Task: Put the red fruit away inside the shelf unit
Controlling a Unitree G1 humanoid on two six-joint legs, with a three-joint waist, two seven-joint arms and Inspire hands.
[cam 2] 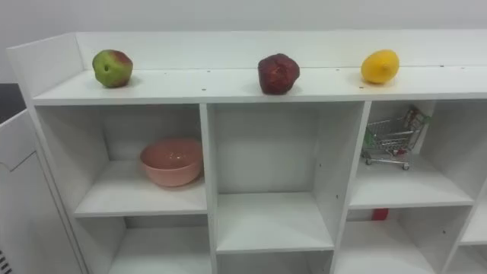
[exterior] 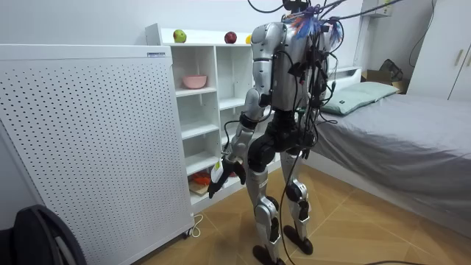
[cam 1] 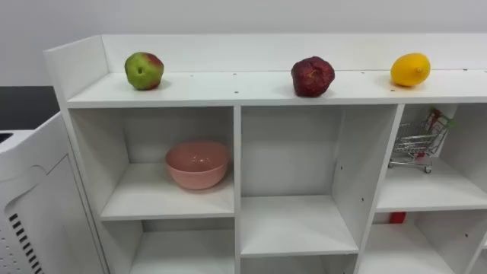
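The robot stood upright on the wooden floor (exterior: 368, 228), facing the white shelf unit (cam 1: 238, 152), with a perforated white panel (exterior: 88, 147) on the room view's left and a bed (exterior: 412, 125) on its right. A strip of bare floor lay open between the robot and the bed.

Its left hand (exterior: 223, 173) hung low beside its thigh, in front of the lower shelves. How far it was open, and whether it held anything, could not be told from the room view.

Three fruits sat on the top ledge (cam 1: 228, 90), one of each kind. The ledge was closed by a raised wall at the back and at the left end, and open along its front edge.
- One green and red apple (cam 1: 144, 71) sat near the left end, close to the side wall.
- One dark red fruit (cam 1: 312, 77) sat above the middle column, nearest the front edge.
- One lemon (cam 1: 410, 70) sat to the right, above the divider between the middle and right columns.

The fruits were well apart, with bare ledge between them.

Three columns of compartments showed below the ledge. One pink bowl (cam 1: 197, 164) rested in the upper left compartment, near its right wall. One toy shopping cart (cam 1: 415, 142) stood in the upper right compartment. The middle compartment showed bare white board. One small red object (cam 1: 396, 218) stood in the compartment under the cart, too hidden to name.
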